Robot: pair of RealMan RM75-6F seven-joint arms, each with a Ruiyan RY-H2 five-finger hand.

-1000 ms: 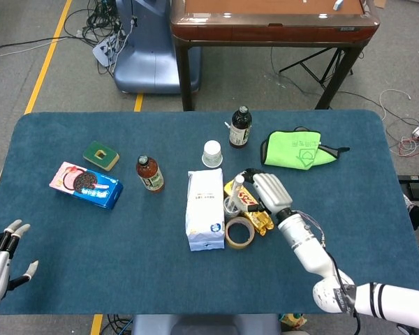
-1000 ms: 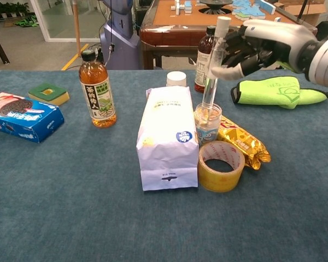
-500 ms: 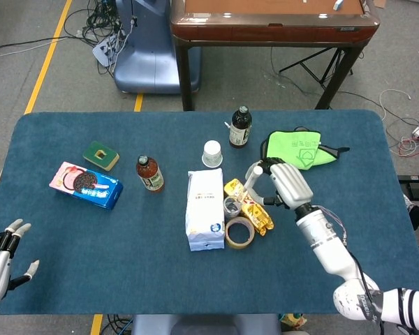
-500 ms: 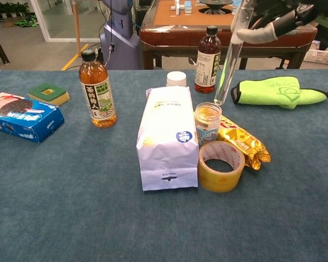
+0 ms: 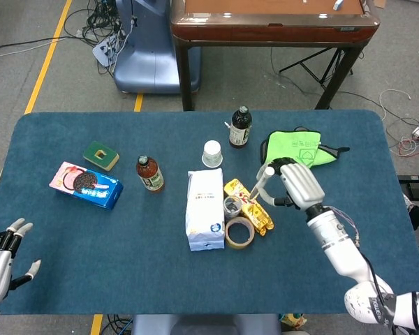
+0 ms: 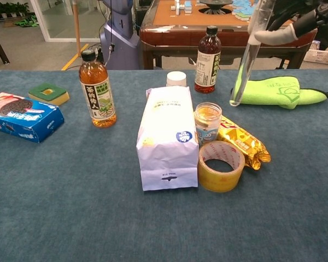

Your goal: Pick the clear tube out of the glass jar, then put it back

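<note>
Since the earlier frame the right hand (image 6: pixel 295 19), pinching the clear tube (image 6: pixel 246 60), has drifted right of the glass jar (image 6: pixel 208 121); carry the lifted-out tube right, away from the jar, left hand (image 5: pixel 1 255) spread idle.

Clear tube (image 6: pixel 245 64) – glossy plastic; glass jar (image 6: pixel 208 121) transparent; table (image 6: pixel 71 207) – matt blue cloth.

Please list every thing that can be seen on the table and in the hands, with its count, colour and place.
clear tube: 1, clear, in the air, out of jar
glass jar: 1, clear, centre
paper bag: 1, white, left of jar
tape roll: 1, yellowish, before jar
snack packet: 1, gold
bottles: 2, amber, dark
cup: 1, white
cloth: 1, green
cookie box: 1, blue
sponge: 1, green
right hand: holds tube
left hand: open, table edge
</note>
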